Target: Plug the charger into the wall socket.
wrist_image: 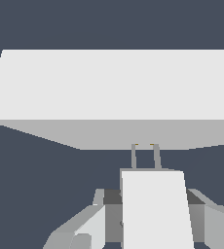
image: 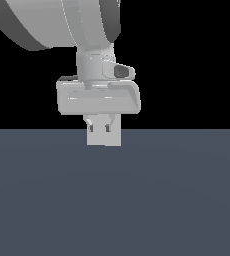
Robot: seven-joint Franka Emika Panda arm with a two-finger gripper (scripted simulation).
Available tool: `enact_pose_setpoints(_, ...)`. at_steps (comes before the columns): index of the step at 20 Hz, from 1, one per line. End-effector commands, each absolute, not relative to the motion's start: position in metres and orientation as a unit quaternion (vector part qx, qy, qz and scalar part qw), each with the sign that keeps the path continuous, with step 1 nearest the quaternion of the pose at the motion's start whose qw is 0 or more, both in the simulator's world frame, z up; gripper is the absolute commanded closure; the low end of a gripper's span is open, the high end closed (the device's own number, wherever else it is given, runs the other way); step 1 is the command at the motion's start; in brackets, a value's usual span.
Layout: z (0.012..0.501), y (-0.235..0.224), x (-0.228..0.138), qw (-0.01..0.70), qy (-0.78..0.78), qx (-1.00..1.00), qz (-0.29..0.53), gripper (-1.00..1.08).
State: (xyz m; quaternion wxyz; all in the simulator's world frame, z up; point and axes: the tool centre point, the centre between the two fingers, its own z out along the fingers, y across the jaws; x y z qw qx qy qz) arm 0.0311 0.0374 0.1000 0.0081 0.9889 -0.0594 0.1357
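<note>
In the wrist view my gripper [wrist_image: 153, 219] is shut on the charger [wrist_image: 153, 192], a small white block held between the two fingers [wrist_image: 92, 221]. Its two thin prongs [wrist_image: 133, 155] point at the wall socket [wrist_image: 114, 85], a large white panel seen edge-on. The prong tips meet the two tiny orange dots [wrist_image: 137, 144] on the panel's shaded face. In the exterior view the gripper [image: 99, 129] hangs low over the floor with a white shape [image: 105, 137] at its fingertips. I cannot tell there where the charger ends and the socket begins.
The dark grey-blue floor [image: 115, 200] spreads under everything. The arm's big grey links [image: 52, 25] fill the top of the exterior view. Nothing else shows.
</note>
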Motion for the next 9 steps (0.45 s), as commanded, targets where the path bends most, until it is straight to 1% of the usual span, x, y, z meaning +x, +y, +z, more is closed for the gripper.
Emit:
enact_pose_setpoints(1, 0.1002, 0.0366, 0.0388, 0.008, -0.059, 0.989, 0.136, 1.08)
enact_pose_setpoints(9, 0.0999, 0.0356, 0.0465, 0.008, -0.060, 0.989, 0.136, 1.08)
